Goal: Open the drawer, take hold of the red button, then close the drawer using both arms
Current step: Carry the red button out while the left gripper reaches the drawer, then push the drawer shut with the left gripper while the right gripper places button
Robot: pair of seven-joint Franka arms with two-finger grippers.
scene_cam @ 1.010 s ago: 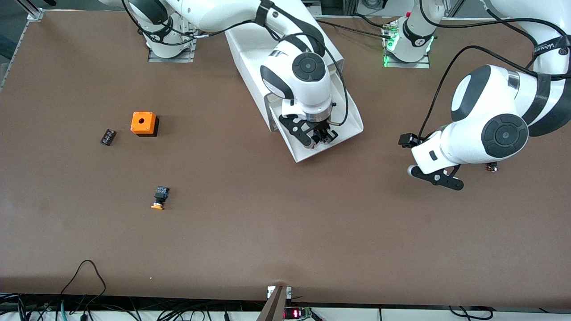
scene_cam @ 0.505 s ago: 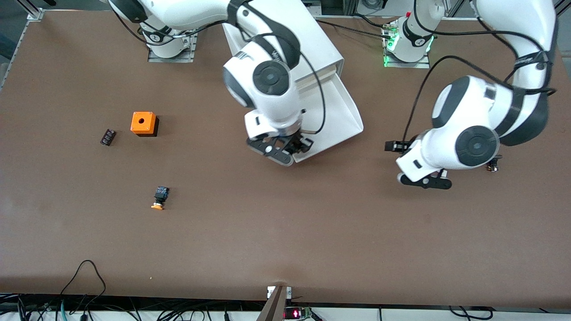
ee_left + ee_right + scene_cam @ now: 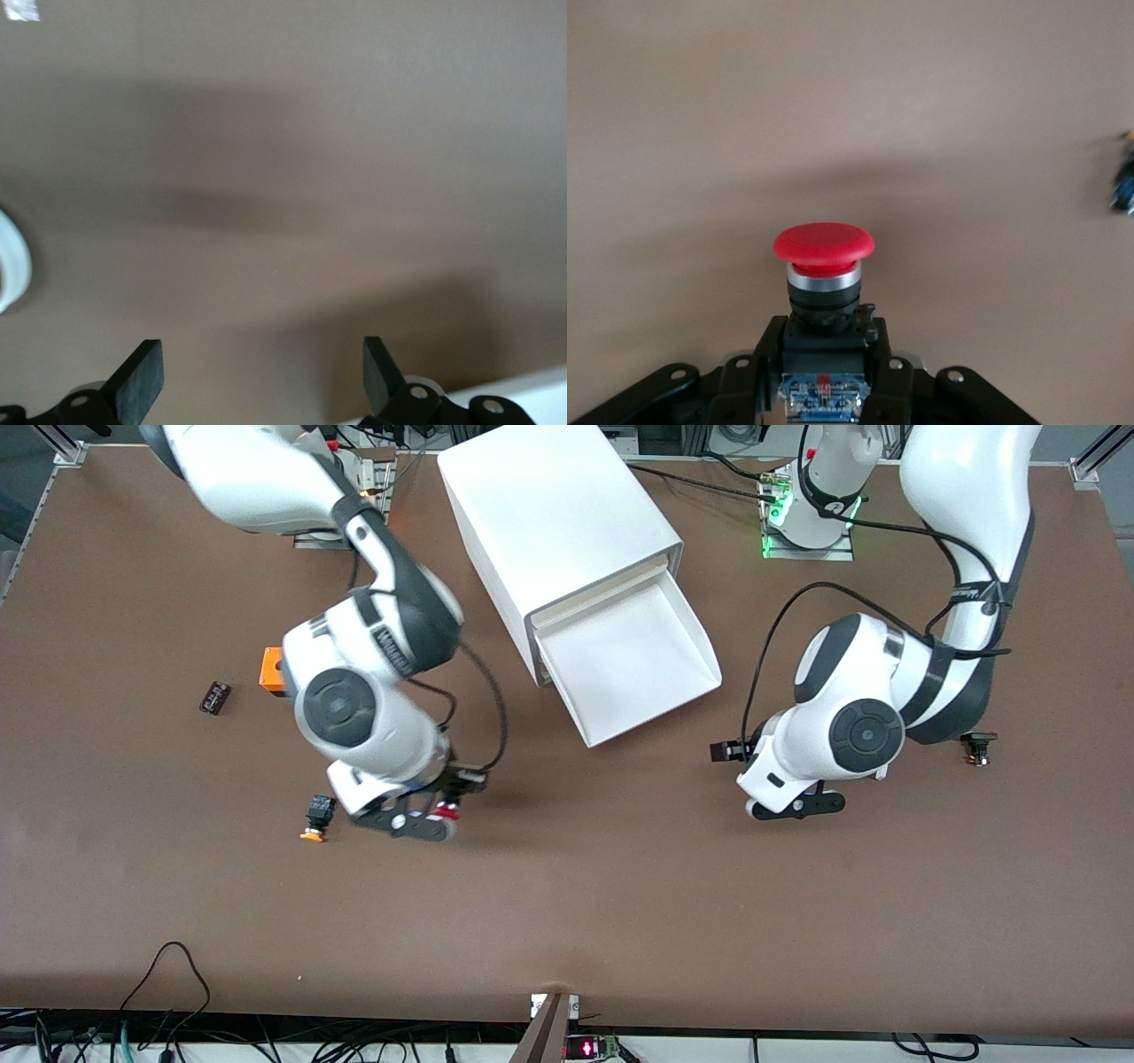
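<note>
Looking from the front, my right gripper (image 3: 440,815) has swung out of the drawer (image 3: 640,657), where it hung a second ago, and now hovers over bare table beside the orange-capped button (image 3: 315,816), so the grab looks done and the drawer, open and empty, awaits closing. My left gripper (image 3: 791,804) has drifted toward it. Its wrist view shows fingers (image 3: 140,376) spread wide, empty. My right wrist view shows the button (image 3: 824,266) clamped in my fingers.

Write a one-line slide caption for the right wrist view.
Right gripper shut on the red-capped button, held above bare brown table.
</note>
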